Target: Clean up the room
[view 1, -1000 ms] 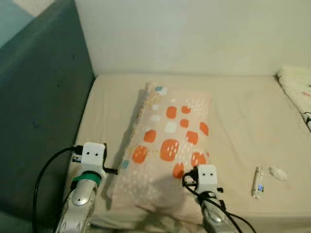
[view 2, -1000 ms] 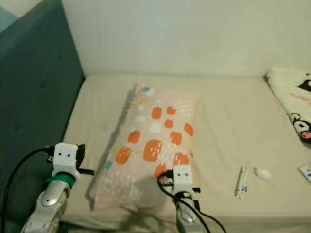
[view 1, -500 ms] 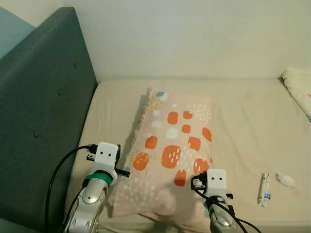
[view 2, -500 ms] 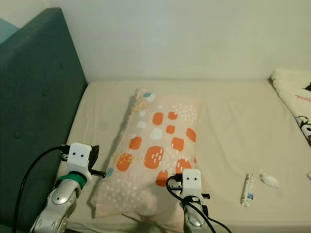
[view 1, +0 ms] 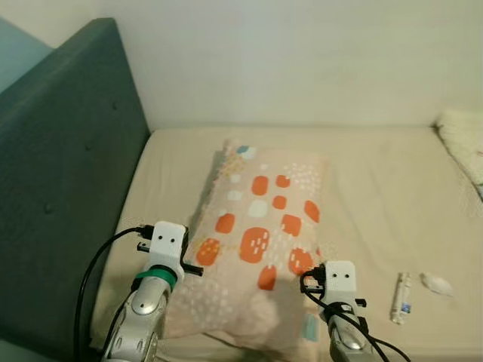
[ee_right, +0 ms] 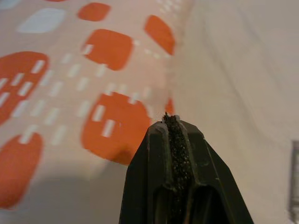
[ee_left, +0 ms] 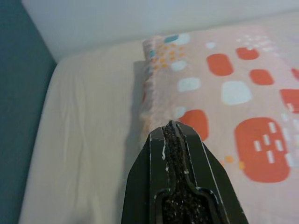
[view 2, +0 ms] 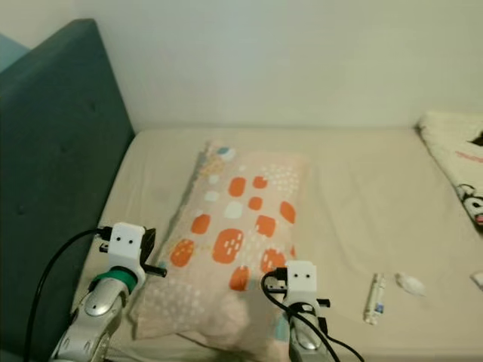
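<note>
Teal headboard (view 1: 60,188) beside spotted pillow (view 1: 260,226)

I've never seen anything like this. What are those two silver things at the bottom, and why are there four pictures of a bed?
They are a walking robot's two arms. Two pictures come from cameras on its head, looking down at a bed; the other two come from cameras on its wrists, looking along each tool. The left tool and right tool are pressed shut at opposite edges of an orange-spotted pillow; whether they pinch its fabric is unclear. To the right lie a small tube and a crumpled white scrap.
</note>
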You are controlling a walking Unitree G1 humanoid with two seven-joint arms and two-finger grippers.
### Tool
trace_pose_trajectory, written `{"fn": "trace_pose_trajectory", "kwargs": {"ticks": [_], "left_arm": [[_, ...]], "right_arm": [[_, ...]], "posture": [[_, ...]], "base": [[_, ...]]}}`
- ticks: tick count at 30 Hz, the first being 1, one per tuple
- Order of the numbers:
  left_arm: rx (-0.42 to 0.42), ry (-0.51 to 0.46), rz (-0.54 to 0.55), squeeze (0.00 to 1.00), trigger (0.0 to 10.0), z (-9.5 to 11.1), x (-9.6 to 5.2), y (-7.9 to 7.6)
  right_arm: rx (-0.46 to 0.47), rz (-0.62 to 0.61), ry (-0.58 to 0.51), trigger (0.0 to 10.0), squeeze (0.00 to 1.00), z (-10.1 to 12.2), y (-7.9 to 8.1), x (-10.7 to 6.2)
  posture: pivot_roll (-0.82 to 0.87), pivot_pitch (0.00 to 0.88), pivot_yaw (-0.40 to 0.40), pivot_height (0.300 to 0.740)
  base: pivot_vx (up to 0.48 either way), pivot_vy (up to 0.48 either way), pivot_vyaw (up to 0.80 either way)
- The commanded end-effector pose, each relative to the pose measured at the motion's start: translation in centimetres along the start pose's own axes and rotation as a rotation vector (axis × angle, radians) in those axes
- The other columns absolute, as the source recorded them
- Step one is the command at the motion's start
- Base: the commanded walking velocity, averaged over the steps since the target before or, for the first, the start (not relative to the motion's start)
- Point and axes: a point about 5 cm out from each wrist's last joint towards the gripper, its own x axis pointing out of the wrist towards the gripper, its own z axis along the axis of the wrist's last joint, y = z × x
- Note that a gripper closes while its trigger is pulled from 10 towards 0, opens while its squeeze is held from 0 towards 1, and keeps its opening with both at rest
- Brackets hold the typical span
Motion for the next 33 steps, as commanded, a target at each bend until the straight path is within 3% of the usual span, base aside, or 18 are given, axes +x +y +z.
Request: {"fn": "trace_pose_trajectory", "kwargs": {"ticks": [1,17,18,19,23,33], "left_arm": [[0.011,0.025,0.01,0.0,10.0,-0.6,-0.2,0.3],[0.0,0.02,0.029,0.0,10.0,-0.5,0.1,-0.2],[-0.015,0.027,0.045,0.0,10.0,-0.8,-0.2,0.3],[-0.028,0.049,0.135,0.0,10.0,-1.7,-1.1,2.1],[-0.047,0.062,0.24,0.0,10.0,-2.2,-1.9,3.8],[-0.043,0.051,0.295,0.0,10.0,-1.9,-2.5,4.4]], "right_arm": [[0.013,0.005,0.029,10.0,0.0,-0.6,0.3,-0.3],[-0.032,0.026,0.017,10.0,0.0,0.1,-0.8,0.3],[-0.047,0.047,0.008,10.0,0.0,0.4,-0.4,0.4],[-0.06,0.085,0.007,10.0,0.0,0.4,0.5,0.3],[-0.074,0.132,0.016,10.0,0.0,0.3,1.4,0.3],[-0.053,0.165,0.022,10.0,0.0,1.0,2.6,1.2]], "posture": [[0.0,0.032,0.091,0.74],[-0.02,0.038,0.062,0.74],[-0.03,0.049,0.064,0.74],[-0.01,0.044,0.011,0.74],[0.02,0.046,-0.026,0.74],[0.09,0.043,-0.034,0.74]], "base": [[0.0,0.0,0.0],[0.0,0.0,0.0],[0.0,0.0,0.0],[0.0,0.0,0.0],[0.0,0.0,0.0],[0.0,0.0,0.0]]}}
